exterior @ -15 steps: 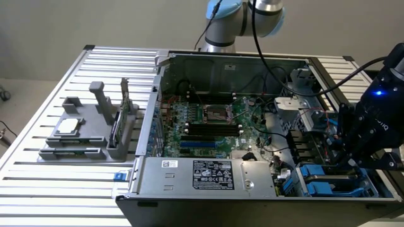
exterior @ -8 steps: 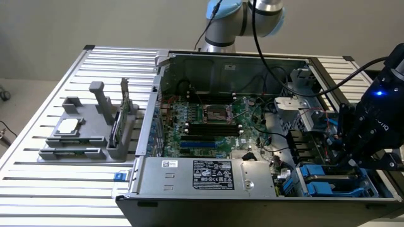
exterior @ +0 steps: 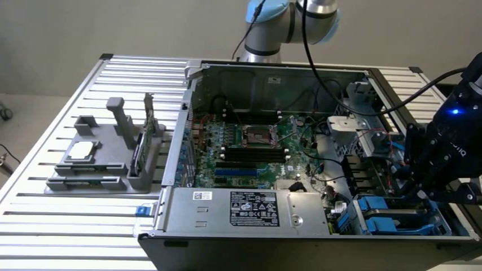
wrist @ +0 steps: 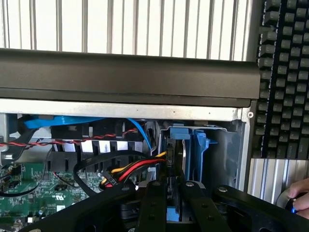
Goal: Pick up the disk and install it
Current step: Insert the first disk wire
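The disk [wrist: 173,153] stands on edge in the drive bay at the corner of the open computer case [exterior: 188,101], its blue carrier [wrist: 198,145] around it. My gripper [wrist: 171,187] reaches down onto it, and the two black fingers [wrist: 153,195] press close against its sides, shut on it. In the exterior view the gripper [exterior: 421,189] hangs low over the blue drive bay [exterior: 391,217] at the case's right end, and it hides the disk there.
Red, yellow and black cables [wrist: 125,169] run right beside the bay. The motherboard [exterior: 249,141] and power supply [exterior: 249,209] lie to the exterior view's left. A grey fixture [exterior: 98,169] holds a chip and a card. A keyboard [wrist: 285,77] and a hand [wrist: 299,198] are outside the case.
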Controlling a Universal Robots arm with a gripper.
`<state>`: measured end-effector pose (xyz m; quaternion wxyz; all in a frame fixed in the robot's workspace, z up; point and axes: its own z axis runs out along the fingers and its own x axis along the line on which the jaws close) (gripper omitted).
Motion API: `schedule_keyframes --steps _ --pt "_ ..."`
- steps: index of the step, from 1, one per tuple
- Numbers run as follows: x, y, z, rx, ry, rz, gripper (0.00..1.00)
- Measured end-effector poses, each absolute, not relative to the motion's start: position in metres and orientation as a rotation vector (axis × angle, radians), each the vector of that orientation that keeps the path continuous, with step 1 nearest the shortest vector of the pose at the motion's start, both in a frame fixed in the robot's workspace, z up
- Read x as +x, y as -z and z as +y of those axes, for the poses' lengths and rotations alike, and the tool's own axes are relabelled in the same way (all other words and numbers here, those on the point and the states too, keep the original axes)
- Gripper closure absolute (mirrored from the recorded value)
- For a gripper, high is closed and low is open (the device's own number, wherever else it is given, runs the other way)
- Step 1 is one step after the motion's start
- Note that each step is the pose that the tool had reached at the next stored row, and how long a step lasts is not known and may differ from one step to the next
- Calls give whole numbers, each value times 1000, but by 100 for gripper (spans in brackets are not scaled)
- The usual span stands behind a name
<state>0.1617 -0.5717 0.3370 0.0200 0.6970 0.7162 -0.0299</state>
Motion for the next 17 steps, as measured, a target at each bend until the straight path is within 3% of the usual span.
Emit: schedule_keyframes --steps 17 --pt "159 -335 -576 2165 87 2225 83"
